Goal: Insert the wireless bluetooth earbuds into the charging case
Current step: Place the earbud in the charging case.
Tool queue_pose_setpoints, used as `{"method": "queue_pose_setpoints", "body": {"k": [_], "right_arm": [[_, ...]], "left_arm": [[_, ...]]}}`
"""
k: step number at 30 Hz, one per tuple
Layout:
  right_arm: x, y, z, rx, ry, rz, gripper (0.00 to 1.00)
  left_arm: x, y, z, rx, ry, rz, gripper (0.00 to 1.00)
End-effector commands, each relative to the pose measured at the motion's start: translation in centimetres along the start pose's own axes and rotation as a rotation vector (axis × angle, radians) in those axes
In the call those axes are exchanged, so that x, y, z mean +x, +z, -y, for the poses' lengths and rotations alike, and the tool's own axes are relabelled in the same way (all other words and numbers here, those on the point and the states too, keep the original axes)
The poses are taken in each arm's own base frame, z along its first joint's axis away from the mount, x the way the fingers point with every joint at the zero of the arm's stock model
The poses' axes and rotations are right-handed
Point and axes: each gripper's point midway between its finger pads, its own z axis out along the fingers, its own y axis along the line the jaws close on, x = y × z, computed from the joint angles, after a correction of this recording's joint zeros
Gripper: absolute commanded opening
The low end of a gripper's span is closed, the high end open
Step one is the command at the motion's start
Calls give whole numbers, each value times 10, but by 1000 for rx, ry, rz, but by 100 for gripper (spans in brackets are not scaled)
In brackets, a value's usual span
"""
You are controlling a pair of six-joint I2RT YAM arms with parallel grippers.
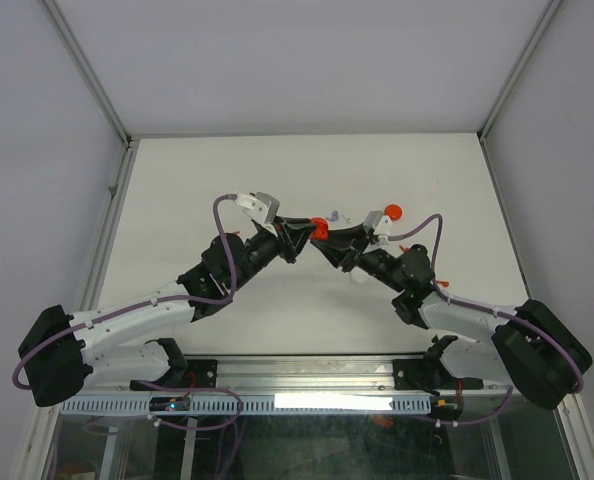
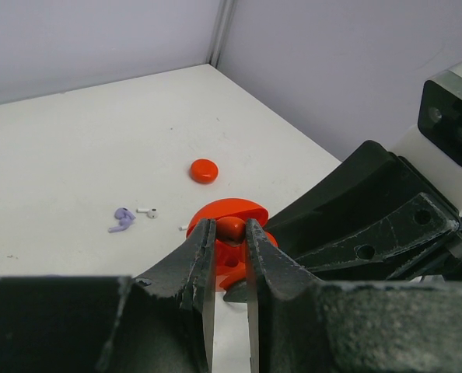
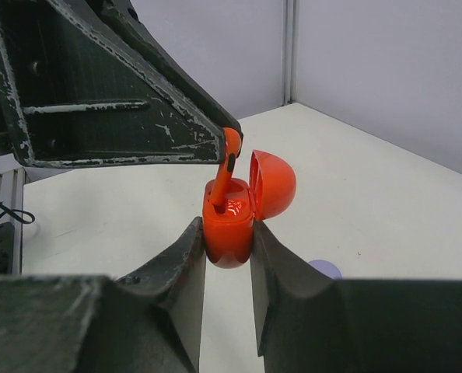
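Note:
My right gripper (image 3: 228, 233) is shut on the red charging case (image 3: 229, 221), which it holds upright above the table with the lid (image 3: 272, 184) swung open. My left gripper (image 2: 231, 228) is shut on a red earbud (image 3: 225, 165). The earbud's stem points down into the case's left socket. In the top view the two grippers meet tip to tip at the table's middle, left gripper (image 1: 305, 236) against right gripper (image 1: 329, 238). Two lilac earbuds (image 2: 122, 219) and a white earbud (image 2: 148, 211) lie loose on the table beyond.
A round red disc (image 2: 204, 170) lies on the white table past the case, red disc (image 1: 393, 211) in the top view. A lilac disc (image 3: 324, 269) shows beside my right finger. Grey walls close off the table's far and side edges.

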Motion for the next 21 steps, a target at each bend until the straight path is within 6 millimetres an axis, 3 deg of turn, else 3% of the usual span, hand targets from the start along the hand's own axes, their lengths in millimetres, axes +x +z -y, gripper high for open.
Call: {"method": "queue_pose_setpoints", "body": {"k": [1,21], "right_arm": [[-32,2,-4,-8,-27,112,0],[-35,1,-3,4,-29,125,0]], "left_arm": [[-19,3,8,21,12,71,11],[-9,-7,7,21,48,34,12]]}}
